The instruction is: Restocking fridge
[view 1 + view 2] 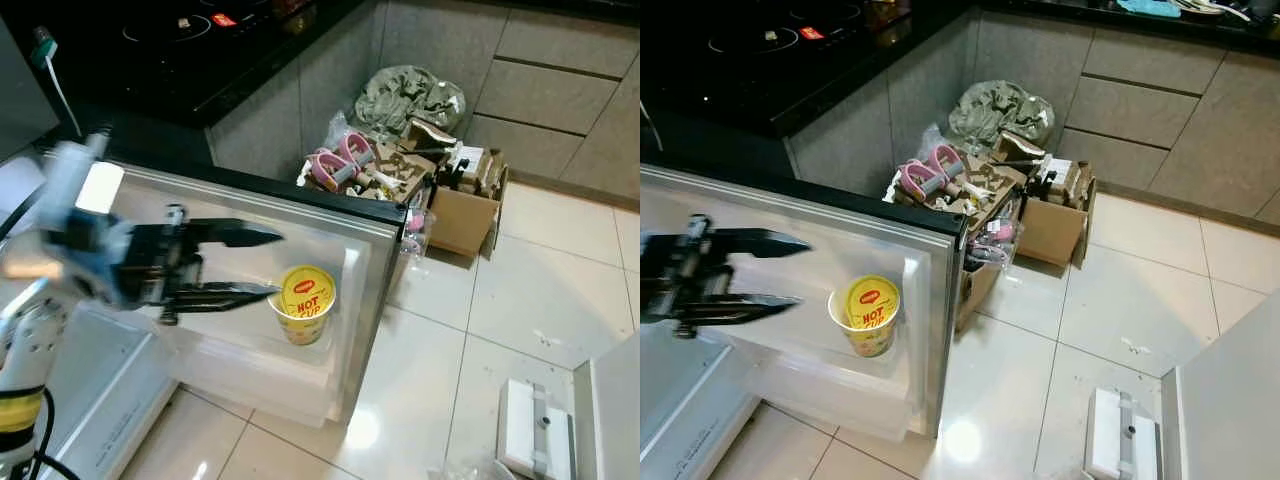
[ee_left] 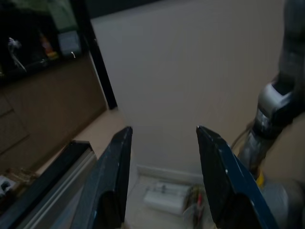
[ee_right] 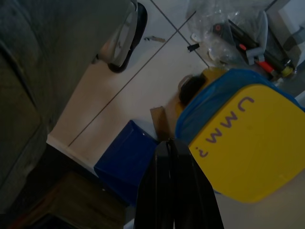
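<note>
1. We are working at the open white refrigerator door (image 1: 330, 225), whose clear plastic door shelf (image 1: 250, 345) is facing up toward us. The yellow paper noodle cup with the red "HOT CUP" lid (image 1: 303, 302) is standing upright in that shelf, near the door's outer edge.

2. We are holding the left gripper (image 1: 262, 263) just beside the cup, its two long black fingers (image 1: 235, 234) spread moderately wide and holding nothing, tips pointing at the cup's rim but apart from it. The left wrist view confirms the open gap between the fingers.

3. We are judging the step in hand to be the release and retreat after seating the cup, or else a last nudge; the pictures alone do not settle which.

4. To do it well, we are aiming to keep the fingers open and level, drawing them straight back along their own line, so neither tip is clipping the lid and tipping the cup.

5. We are watching the shelf's low front wall, since the cup is light and top-heavy and could topple over it when the door swings.

6. We are leaving the right gripper (image 3: 175, 188) idle, fingers pressed together with nothing between them, hanging over a yellow-and-blue bag (image 3: 238, 143) on the floor.

7. We are keeping clear of the brown cardboard boxes of clutter (image 1: 440, 190) standing beyond the door on the white tiled floor (image 1: 500, 320).
</note>
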{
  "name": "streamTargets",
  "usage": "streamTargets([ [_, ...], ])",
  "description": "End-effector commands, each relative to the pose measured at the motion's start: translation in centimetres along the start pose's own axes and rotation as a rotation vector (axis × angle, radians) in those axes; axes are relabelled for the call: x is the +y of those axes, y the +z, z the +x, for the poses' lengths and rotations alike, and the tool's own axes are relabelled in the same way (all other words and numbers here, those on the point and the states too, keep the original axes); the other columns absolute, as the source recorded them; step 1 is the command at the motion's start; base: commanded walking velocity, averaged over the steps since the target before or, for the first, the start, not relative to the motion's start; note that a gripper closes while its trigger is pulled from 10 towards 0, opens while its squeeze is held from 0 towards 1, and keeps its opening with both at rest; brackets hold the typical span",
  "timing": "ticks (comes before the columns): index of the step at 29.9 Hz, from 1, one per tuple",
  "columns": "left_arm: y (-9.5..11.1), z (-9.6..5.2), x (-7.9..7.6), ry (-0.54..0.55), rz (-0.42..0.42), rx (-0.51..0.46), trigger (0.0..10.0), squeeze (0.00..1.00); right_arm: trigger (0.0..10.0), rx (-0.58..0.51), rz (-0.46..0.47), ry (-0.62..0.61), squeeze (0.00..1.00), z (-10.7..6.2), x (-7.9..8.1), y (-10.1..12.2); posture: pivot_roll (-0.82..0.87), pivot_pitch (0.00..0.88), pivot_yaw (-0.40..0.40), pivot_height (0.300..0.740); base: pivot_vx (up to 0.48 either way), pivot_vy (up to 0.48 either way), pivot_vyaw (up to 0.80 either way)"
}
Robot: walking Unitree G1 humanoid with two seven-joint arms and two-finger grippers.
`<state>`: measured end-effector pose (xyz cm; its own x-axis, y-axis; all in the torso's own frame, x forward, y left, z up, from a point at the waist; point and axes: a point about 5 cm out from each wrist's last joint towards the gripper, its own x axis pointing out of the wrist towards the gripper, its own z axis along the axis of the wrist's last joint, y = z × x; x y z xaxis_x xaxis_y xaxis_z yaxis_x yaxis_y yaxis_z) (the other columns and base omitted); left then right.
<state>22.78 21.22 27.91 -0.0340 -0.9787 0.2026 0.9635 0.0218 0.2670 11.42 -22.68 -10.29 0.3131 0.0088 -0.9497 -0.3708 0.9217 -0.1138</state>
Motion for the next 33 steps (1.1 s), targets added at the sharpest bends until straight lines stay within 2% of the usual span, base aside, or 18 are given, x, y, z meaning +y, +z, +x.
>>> streamTargets([
  [1,-0.1,-0.3,-0.7,-0.011,-0.05,-0.099,10.0,0.0,10.0,0.024,-0.007,-0.004,0.0,-0.1,-0.1,-0.7,-0.06,0.115,-0.016,0.74,0.0,0.0,0.0],
  [4,-0.5,-0.9,-1.0,-0.001,-0.096,-0.165,10.0,0.0,10.0,0.026,-0.01,-0.005,0.0,-0.1,-0.1,-0.7,-0.05,0.114,-0.018,0.74,0.0,0.0,0.0],
  [6,-2.2,-2.6,-1.3,0.058,-0.209,-0.261,10.0,0.0,10.0,0.026,-0.015,-0.008,0.0,-0.1,-0.3,-0.6,-0.06,0.109,-0.013,0.74,0.0,0.0,0.0],
  [7,-2.2,-2.6,-1.3,0.058,-0.209,-0.261,10.0,0.0,10.0,0.026,-0.015,-0.008,0.0,-0.1,-0.3,-0.6,-0.06,0.109,-0.013,0.74,0.0,0.0,0.0],
  [10,-4.9,-4.4,-2.0,0.151,-0.345,-0.345,10.0,0.0,10.0,0.023,-0.014,-0.015,0.0,-0.1,-0.5,-0.5,-0.07,0.107,-0.01,0.74,0.0,0.0,0.0],
  [11,-4.9,-4.4,-2.0,0.151,-0.345,-0.345,10.0,0.0,10.0,0.023,-0.014,-0.015,0.0,-0.1,-0.5,-0.5,-0.07,0.107,-0.01,0.74,0.0,0.0,0.0],
  [13,-6.7,-5.6,-2.6,0.234,-0.421,-0.386,10.0,0.0,10.0,0.025,-0.01,-0.02,0.0,-0.2,-0.6,-0.5,-0.07,0.104,-0.01,0.74,0.0,0.0,0.0],
  [16,-9.2,-6.9,-3.6,0.36,-0.51,-0.394,10.0,0.0,10.0,0.035,-0.012,-0.026,0.0,-0.2,-0.7,-0.9,-0.07,0.101,-0.009,0.74,0.0,0.0,0.0],
  [17,-9.2,-6.9,-3.6,0.36,-0.51,-0.394,10.0,0.0,10.0,0.035,-0.012,-0.026,0.0,-0.2,-0.7,-0.9,-0.07,0.101,-0.009,0.74,0.0,0.0,0.0],
  [20,-12.4,-8.0,-4.7,0.511,-0.616,-0.405,10.0,0.0,10.0,0.047,-0.019,-0.046,0.0,-0.3,-1.0,-1.1,-0.06,0.1,-0.008,0.74,0.0,0.0,0.0],
  [21,-12.4,-8.0,-4.7,0.511,-0.616,-0.405,10.0,0.0,10.0,0.047,-0.019,-0.046,0.0,-0.3,-1.0,-1.1,-0.06,0.1,-0.008,0.74,0.0,0.0,0.0],
  [24,-15.2,-9.0,-5.8,0.659,-0.694,-0.405,10.0,0.0,10.0,0.051,-0.025,-0.068,0.0,-0.4,-1.4,-1.1,-0.06,0.098,-0.01,0.74,0.0,0.0,0.0],
  [27,-16.8,-9.6,-6.7,0.743,-0.744,-0.407,10.0,0.0,10.0,0.052,-0.023,-0.081,0.0,-0.4,-1.6,-1.0,-0.06,0.098,-0.01,0.74,0.0,0.0,0.0],
  [29,-16.8,-9.6,-6.7,0.743,-0.744,-0.407,10.0,0.0,10.0,0.052,-0.023,-0.081,0.0,-0.4,-1.6,-1.0,-0.06,0.098,-0.01,0.74,0.0,0.0,0.0],
  [30,-17.4,-9.9,-7.1,0.781,-0.762,-0.408,10.0,0.0,10.0,0.053,-0.024,-0.085,0.0,-0.4,-1.7,-1.1,-0.06,0.098,-0.01,0.74,0.0,0.0,0.0],
  [31,-18.6,-10.4,-7.6,0.871,-0.783,-0.402,10.0,0.0,10.0,0.057,-0.028,-0.095,0.0,-0.5,-1.8,-1.1,-0.06,0.1,-0.01,0.74,0.0,0.0,0.0],
  [32,-18.6,-10.4,-7.6,0.871,-0.783,-0.402,10.0,0.0,10.0,0.057,-0.028,-0.095,0.0,-0.5,-1.8,-1.1,-0.06,0.1,-0.01,0.74,0.0,0.0,0.0],
  [33,-19.5,-10.8,-8.2,0.943,-0.804,-0.392,10.0,0.0,10.0,0.06,-0.032,-0.104,0.0,-0.5,-2.0,-1.2,-0.06,0.1,-0.01,0.74,0.0,0.0,0.0],
])
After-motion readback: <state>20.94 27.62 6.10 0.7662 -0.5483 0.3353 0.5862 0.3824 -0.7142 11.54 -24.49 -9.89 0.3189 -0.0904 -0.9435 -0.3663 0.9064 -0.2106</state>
